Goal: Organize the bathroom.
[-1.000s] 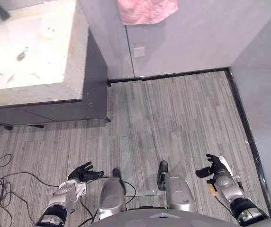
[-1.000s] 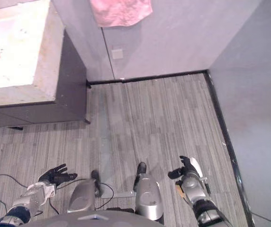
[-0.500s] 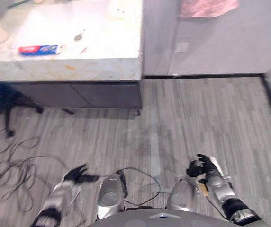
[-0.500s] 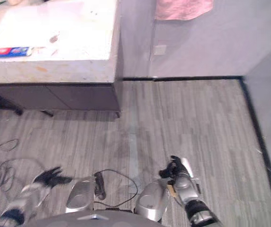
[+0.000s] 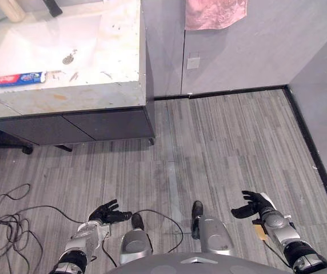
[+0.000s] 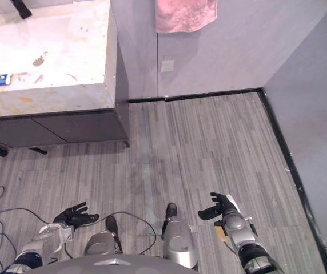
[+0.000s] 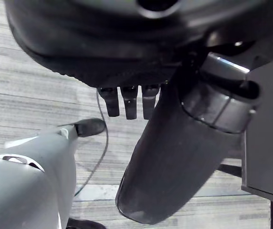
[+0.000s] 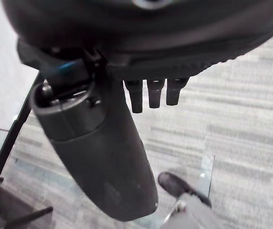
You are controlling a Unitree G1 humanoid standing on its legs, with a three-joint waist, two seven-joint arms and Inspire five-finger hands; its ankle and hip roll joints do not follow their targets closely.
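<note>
A toothpaste tube (image 5: 19, 79) lies flat on the white counter (image 5: 89, 91), near its front edge at the left end. The tube is red, white and blue. Its long side runs along the front edge, left to right. I cannot tell which end has the cap.

The counter top is pale stone with small brown marks and one dark spot (image 5: 67, 57) near the middle. At the back of it stands a dark thing (image 5: 52, 7) and a pale round thing (image 5: 10, 8) — both are cut off by the edge of the view, so I cannot tell what they are. Under the counter is a dark cabinet (image 5: 95, 125) that goes down close to the floor.

A pink towel (image 5: 215, 12) hangs on the grey wall (image 5: 255, 45) to the right of the counter. Below it is a small square plate (image 5: 193, 62) on the wall. Another grey wall closes the room on the right side.

The floor (image 5: 220, 142) is grey with thin stripes, and a black strip runs along the bottom of the walls.

The left hand (image 5: 107, 214) hangs low over the floor, well apart from the counter — its fingers are loose and spread, and it holds nothing. The right hand (image 5: 254, 203) hangs low on the other side, fingers loose too, and it holds nothing.
</note>
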